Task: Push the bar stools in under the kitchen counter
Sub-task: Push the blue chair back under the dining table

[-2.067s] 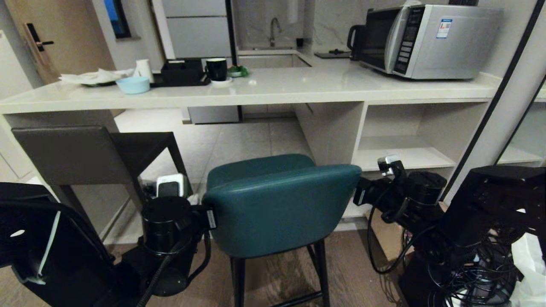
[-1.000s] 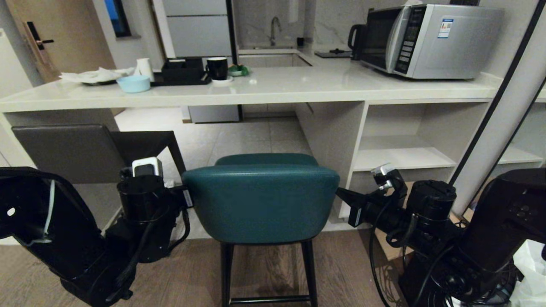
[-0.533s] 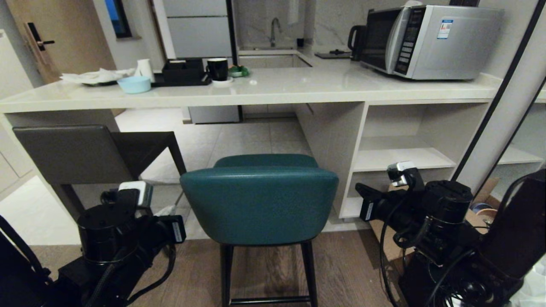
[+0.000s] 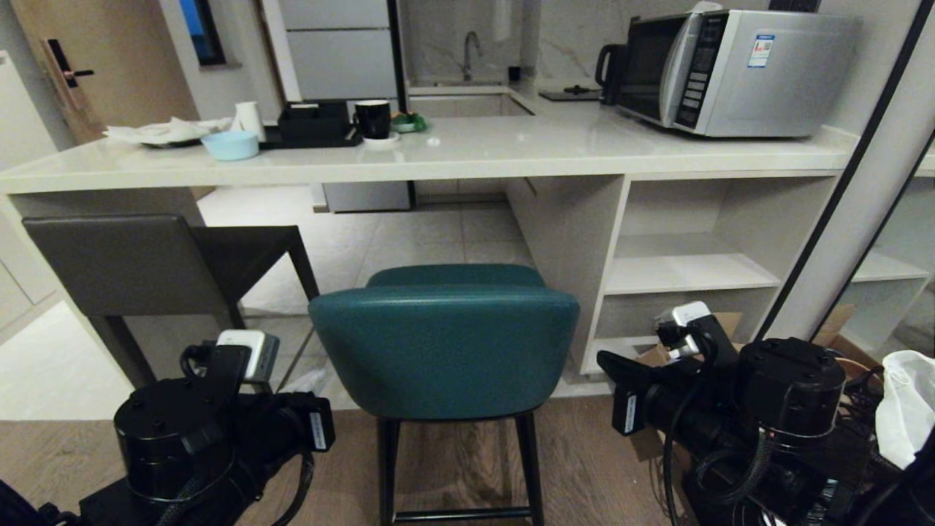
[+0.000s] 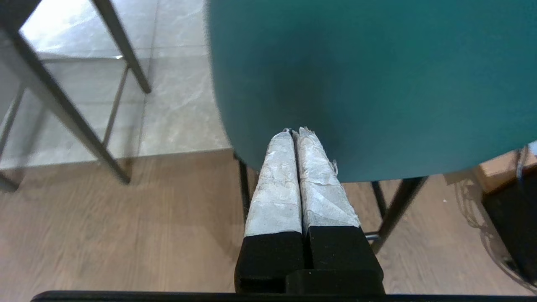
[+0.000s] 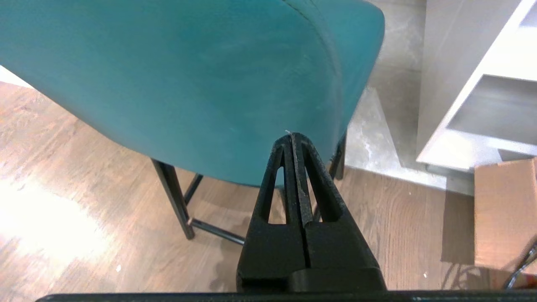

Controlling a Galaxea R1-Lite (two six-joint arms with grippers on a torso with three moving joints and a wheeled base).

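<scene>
Wood flooring (image 4: 467, 467) meets pale tile beneath the kitchen counter (image 4: 467, 157), a glossy off-white slab carrying a microwave (image 4: 738, 69), a black mug (image 4: 372, 117) and a light blue bowl (image 4: 229, 145). Directly below the counter's front edge stands the teal stool (image 4: 444, 351), its seat only just reaching under the slab and its backrest facing the robot. Off to the left, the dark grey stool (image 4: 124, 263) sits with its seat beneath the counter. Low at the teal stool's left side, the left gripper (image 5: 295, 132) has its taped fingers pressed together, holding nothing. On the opposite side, the right gripper (image 6: 292, 136) likewise has its black fingers closed and empty, pointing at the backrest's edge.
</scene>
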